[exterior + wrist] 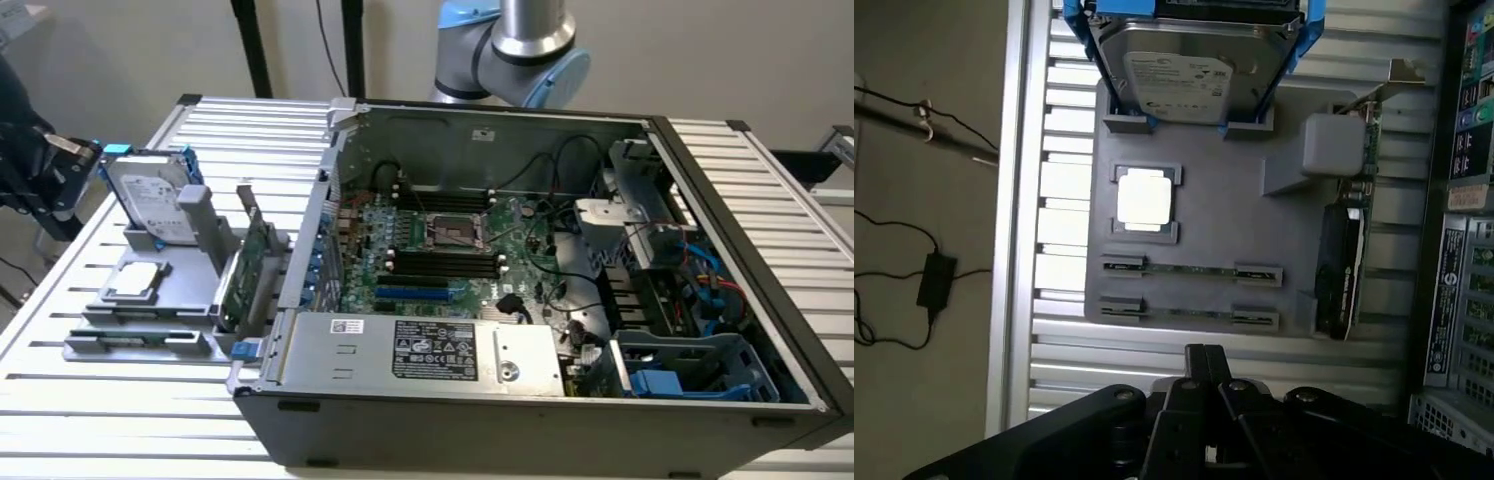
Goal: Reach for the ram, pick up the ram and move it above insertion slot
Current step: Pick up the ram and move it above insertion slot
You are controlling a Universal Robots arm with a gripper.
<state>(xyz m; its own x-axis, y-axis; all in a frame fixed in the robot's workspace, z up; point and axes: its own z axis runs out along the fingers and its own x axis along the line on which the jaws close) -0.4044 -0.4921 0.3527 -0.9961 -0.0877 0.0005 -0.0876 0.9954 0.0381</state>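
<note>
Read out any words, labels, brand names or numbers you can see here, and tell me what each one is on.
Nothing here can be quoted with confidence.
On the hard drive label: lines of print, too small to read.
On the power supply label: symbols and print, too small to read.
On the white sticker beside it: unreadable.
On the case stickers: print too small to read.

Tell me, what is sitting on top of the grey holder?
A silver hard drive, a square chip, the ram and a green card sit on the grey holder. What lies beneath it is hidden.
</note>
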